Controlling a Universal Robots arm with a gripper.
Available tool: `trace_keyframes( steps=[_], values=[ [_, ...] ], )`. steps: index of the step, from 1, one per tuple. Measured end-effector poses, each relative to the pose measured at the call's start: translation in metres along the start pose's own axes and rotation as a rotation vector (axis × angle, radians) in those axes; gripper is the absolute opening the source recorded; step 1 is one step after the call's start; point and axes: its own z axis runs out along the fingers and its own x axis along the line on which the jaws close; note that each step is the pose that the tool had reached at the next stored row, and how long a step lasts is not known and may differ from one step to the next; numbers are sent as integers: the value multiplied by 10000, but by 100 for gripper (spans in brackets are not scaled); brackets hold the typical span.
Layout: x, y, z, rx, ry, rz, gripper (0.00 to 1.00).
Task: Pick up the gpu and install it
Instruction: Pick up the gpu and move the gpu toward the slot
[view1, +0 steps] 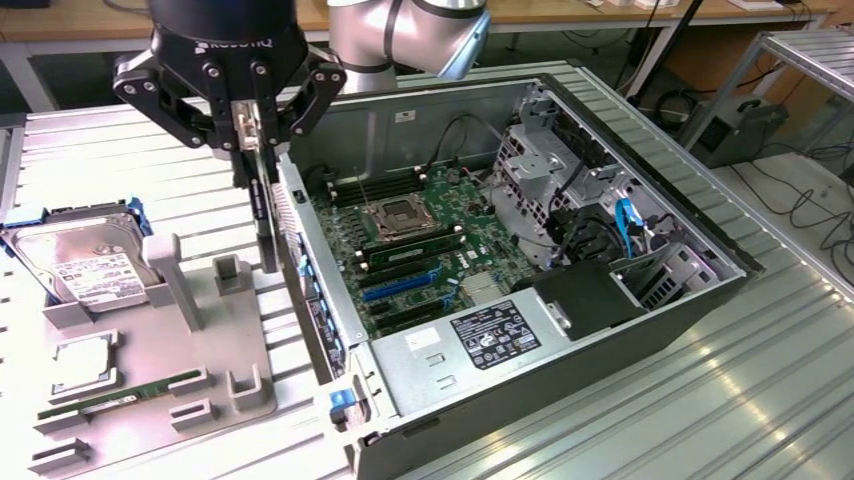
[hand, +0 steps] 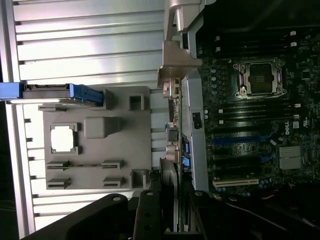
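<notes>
The gpu (view1: 271, 230) is a thin dark card hanging upright and edge-on from my gripper (view1: 251, 140), which is shut on its top edge. It hangs above the gap between the grey fixture tray (view1: 147, 370) and the rear wall of the open computer case (view1: 641, 330). The wrist view looks down along the gpu (hand: 170, 185) clamped in the gripper (hand: 171, 220), beside the case's rear panel. The motherboard (view1: 414, 250) lies exposed inside, its blue expansion slots (view1: 400, 283) bare; they also appear as blue slots (hand: 235, 140) in the wrist view.
On the tray sit a hard drive (view1: 80, 260) in a blue frame, a CPU (view1: 83, 365) and a green RAM stick (view1: 120, 395). A drive cage (view1: 547, 180) and cables crowd the case on the exterior view's right. The table top is ribbed metal.
</notes>
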Motion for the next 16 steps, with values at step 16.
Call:
trace_keyframes(
  steps=[16],
  values=[
    [-85,7,1,1,-1,0,26]
  ],
)
